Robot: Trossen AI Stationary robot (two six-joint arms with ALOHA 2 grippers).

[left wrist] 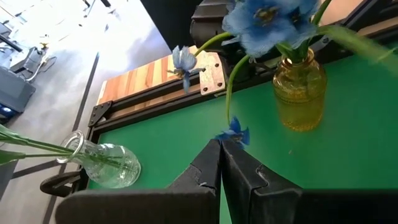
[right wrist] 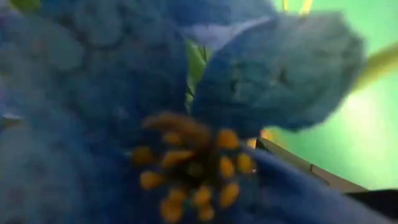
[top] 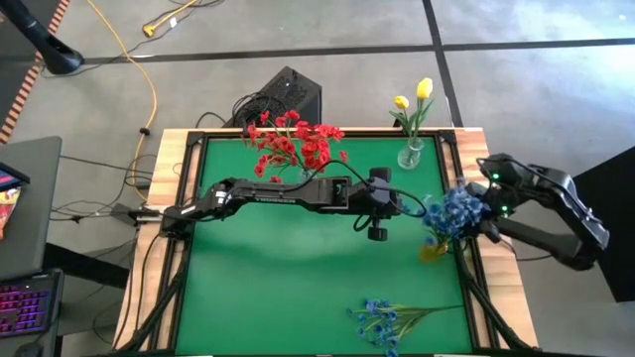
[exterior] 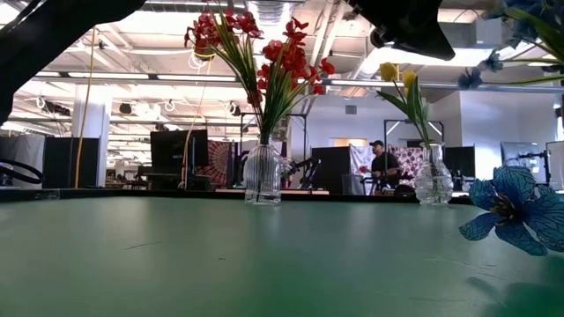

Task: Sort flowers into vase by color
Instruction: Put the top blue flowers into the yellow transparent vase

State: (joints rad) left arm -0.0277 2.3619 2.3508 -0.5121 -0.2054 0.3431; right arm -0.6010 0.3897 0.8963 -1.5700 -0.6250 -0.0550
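Note:
Blue flowers (top: pixel 454 210) stand in an amber vase (left wrist: pixel 300 93) at the table's right edge. My right gripper (top: pixel 482 201) is right beside their blooms, which fill the right wrist view (right wrist: pixel 186 124). Another blue spray (top: pixel 382 319) lies flat near the table's front edge. Red flowers (top: pixel 293 144) stand in a ribbed clear vase (exterior: pixel 263 174) at the far edge. Yellow flowers (top: pixel 414 99) stand in a clear flask (left wrist: pixel 102 163) at the far right. My left gripper (left wrist: pixel 221 163) is shut and empty over mid-table, pointing at the amber vase. One drooping blue bloom (left wrist: pixel 235 134) hangs just past its tips.
A wooden rim (top: pixel 501 288) and black rails border the green mat. A black box (top: pixel 283 94) with cables sits on the floor beyond the far edge. A person (exterior: pixel 381 165) is far back in the room. The mat's front left quarter (top: pixel 258 278) is bare.

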